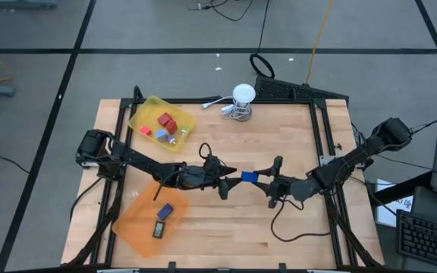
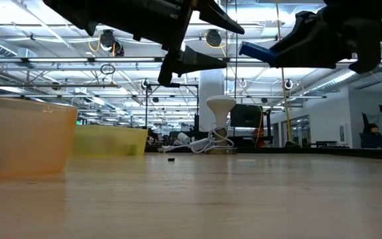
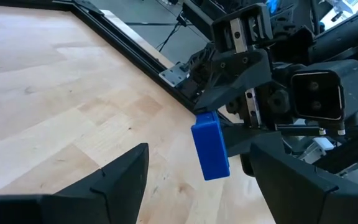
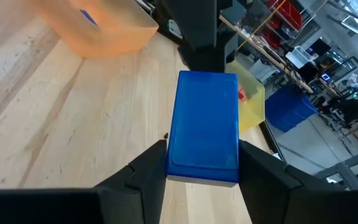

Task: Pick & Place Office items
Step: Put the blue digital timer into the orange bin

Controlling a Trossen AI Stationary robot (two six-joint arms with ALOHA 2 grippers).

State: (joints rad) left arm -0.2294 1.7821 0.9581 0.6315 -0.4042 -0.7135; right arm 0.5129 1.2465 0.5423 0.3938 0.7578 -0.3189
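Above mid-table, the right gripper clamps a blue block facing the left gripper's wide-open, empty jaws.

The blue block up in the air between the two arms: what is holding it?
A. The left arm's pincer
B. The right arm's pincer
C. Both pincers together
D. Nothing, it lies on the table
B: the blue block sits clamped between the right pincer fingers, while the left pincer stands open just short of it, not touching.
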